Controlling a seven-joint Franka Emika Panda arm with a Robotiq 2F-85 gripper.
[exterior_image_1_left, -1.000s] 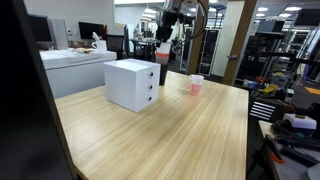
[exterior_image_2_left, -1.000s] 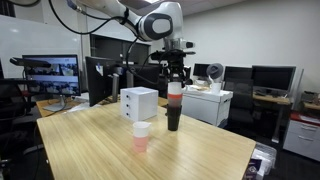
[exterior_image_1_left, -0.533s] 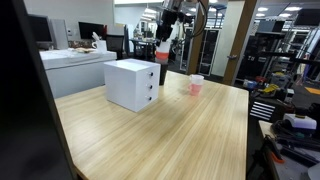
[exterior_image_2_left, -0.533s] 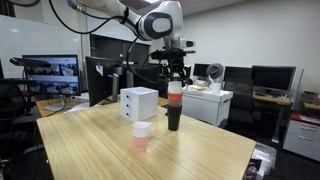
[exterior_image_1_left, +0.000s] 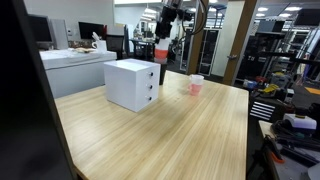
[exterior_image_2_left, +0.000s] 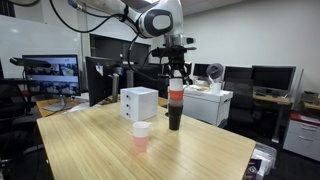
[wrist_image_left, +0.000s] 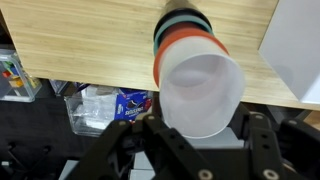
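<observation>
A tall stack of nested cups stands on the wooden table (exterior_image_2_left: 200, 150). Its top cup is translucent white (wrist_image_left: 203, 92), with an orange-red cup (wrist_image_left: 180, 52) under it, then teal and black ones. In the first exterior view the stack (exterior_image_2_left: 175, 106) (exterior_image_1_left: 162, 60) rises just behind the white box. My gripper (wrist_image_left: 200, 128) (exterior_image_2_left: 178, 72) (exterior_image_1_left: 166, 22) is drawing its top cups up. The jaws sit on either side of the white cup's rim and are shut on it.
A white three-drawer box (exterior_image_1_left: 131, 84) (exterior_image_2_left: 139, 103) sits on the table beside the stack; its corner shows in the wrist view (wrist_image_left: 300, 50). A small white-and-pink cup (exterior_image_1_left: 195, 86) (exterior_image_2_left: 141, 137) stands apart. Bins with snack packets (wrist_image_left: 110, 105) lie under the table edge. Desks and monitors surround the table.
The gripper and the top of the stack have risen very slightly; the grip on the white cup is unchanged.
</observation>
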